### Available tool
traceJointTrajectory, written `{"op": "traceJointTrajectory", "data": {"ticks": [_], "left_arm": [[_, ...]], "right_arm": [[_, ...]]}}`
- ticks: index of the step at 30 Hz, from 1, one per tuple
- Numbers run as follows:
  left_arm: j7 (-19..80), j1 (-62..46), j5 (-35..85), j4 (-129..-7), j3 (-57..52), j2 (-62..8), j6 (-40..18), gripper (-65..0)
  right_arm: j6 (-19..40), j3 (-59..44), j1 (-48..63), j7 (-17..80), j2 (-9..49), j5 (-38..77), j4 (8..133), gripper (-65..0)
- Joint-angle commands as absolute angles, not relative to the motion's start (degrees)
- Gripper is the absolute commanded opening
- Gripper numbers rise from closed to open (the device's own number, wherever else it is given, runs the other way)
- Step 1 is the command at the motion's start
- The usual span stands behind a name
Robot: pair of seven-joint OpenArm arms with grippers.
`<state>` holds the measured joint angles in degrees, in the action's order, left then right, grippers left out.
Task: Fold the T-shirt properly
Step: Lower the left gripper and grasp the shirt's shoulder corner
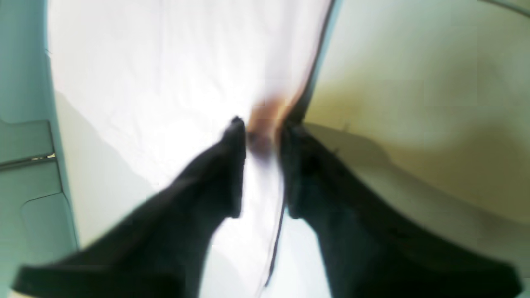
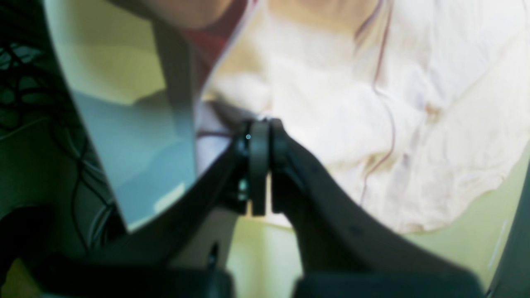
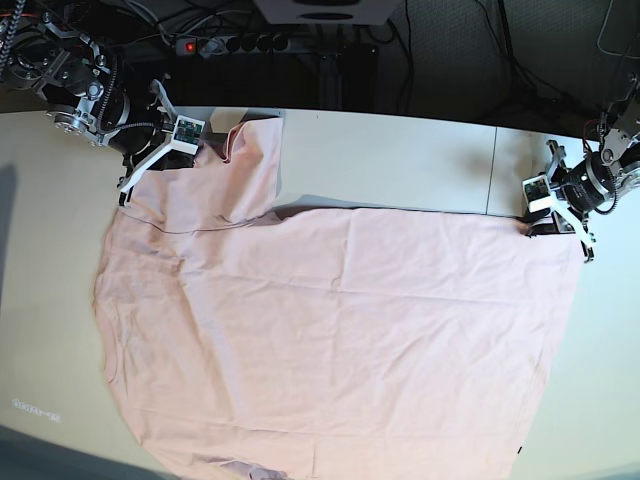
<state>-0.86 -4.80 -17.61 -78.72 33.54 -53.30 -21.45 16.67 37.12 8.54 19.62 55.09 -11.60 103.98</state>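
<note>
The pale pink T-shirt lies spread out on the table, plain side up, with no lettering showing. One sleeve lies doubled over at the far left. My right gripper is at the shirt's far left corner. In the right wrist view its jaws are closed at the edge of the crumpled cloth. My left gripper is at the shirt's far right corner. In the left wrist view it is closing on the edge of the cloth.
The pale table runs wide, and the shirt hangs over its near edge. A seam in the tabletop runs beside the left arm. A power strip and cables lie behind the far edge.
</note>
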Motion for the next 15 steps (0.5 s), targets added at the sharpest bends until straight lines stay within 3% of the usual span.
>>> {"op": "traceJointTrajectory", "data": {"ticks": [1, 4, 15], "left_arm": [[2.7, -5.6, -19.3, -77.8, 34.3, -53.8, -24.7, -55.0], [1.8, -5.6, -19.4, -77.8, 34.3, -53.8, -24.7, -65.0], [1.0, -5.6, -20.1, -78.3, 34.3, -53.8, -20.6, -65.0]], "right_arm": [[18.7, 36.5, 7.8, 19.1, 56.2, -11.8, 104.7, -65.0], [18.7, 36.5, 7.8, 19.1, 56.2, -11.8, 104.7, -65.0], [18.6, 36.5, 7.8, 19.1, 56.2, -10.9, 104.7, -65.0]]}}
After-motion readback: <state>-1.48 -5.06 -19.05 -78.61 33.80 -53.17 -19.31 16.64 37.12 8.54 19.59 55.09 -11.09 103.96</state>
